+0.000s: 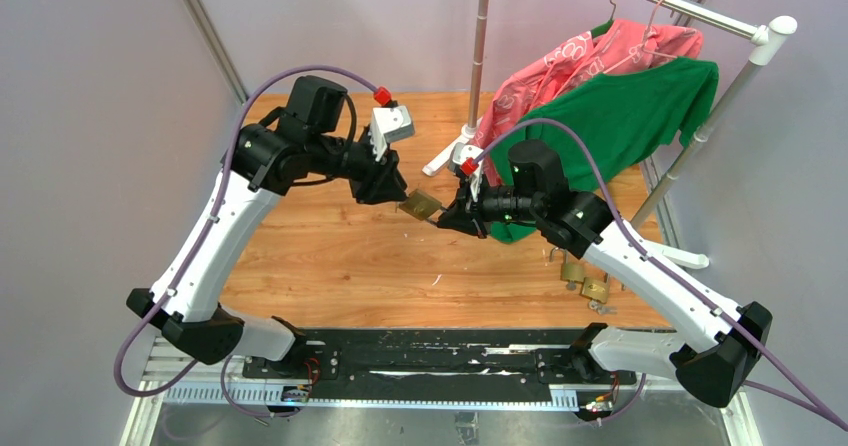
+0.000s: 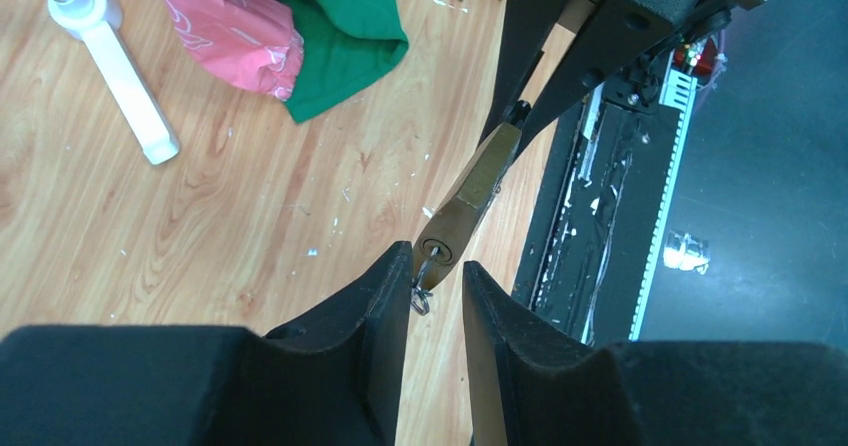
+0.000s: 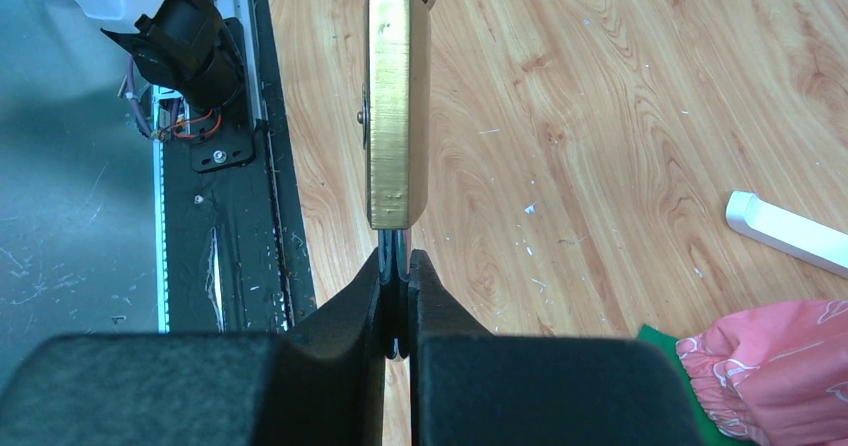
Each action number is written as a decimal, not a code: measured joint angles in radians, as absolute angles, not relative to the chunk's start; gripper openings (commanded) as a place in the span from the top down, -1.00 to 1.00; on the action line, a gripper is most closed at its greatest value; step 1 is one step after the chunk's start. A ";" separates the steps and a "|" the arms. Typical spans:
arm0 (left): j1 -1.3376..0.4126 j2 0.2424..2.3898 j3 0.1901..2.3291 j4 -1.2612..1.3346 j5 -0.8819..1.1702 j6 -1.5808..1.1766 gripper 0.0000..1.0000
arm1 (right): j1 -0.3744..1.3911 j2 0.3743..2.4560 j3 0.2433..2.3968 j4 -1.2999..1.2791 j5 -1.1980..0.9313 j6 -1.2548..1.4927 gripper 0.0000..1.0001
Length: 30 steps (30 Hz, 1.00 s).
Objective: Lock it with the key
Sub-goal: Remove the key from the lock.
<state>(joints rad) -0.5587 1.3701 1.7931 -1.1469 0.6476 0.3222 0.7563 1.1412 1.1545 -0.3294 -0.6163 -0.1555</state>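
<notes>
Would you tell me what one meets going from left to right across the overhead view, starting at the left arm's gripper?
left gripper → brass padlock → right gripper → spare padlocks → white rack foot

Shackle of padlock (image 3: 397, 116) hidden between right jaws; key (image 2: 428, 264) mostly hidden.
</notes>
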 measured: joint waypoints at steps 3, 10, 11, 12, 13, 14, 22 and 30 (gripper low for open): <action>-0.559 1.370 1.782 -1.147 0.648 0.327 0.41 | 0.756 1.141 1.155 -0.329 -0.617 -0.155 1.00; -0.559 1.370 1.754 -1.148 0.647 0.332 0.80 | 0.756 1.140 1.155 -0.330 -0.617 -0.155 1.00; -0.559 1.370 1.753 -1.148 0.647 0.332 0.91 | 0.756 1.140 1.155 -0.330 -0.617 -0.155 1.00; -0.559 1.370 1.753 -1.148 0.646 0.337 1.00 | 0.756 1.139 1.155 -0.330 -0.617 -0.155 1.00; -0.559 1.370 1.753 -1.148 0.647 0.340 1.00 | 0.756 1.137 1.155 -0.330 -0.616 -0.155 1.00; -0.559 1.370 1.753 -1.148 0.648 0.340 1.00 | 0.756 1.135 1.155 -0.331 -0.616 -0.155 1.00; -0.561 1.370 1.756 -1.146 0.643 0.338 1.00 | 0.756 1.132 1.155 -0.333 -0.611 -0.155 1.00; -0.565 1.370 1.760 -1.147 0.635 0.287 0.73 | 0.756 1.129 1.155 -0.334 -0.609 -0.155 1.00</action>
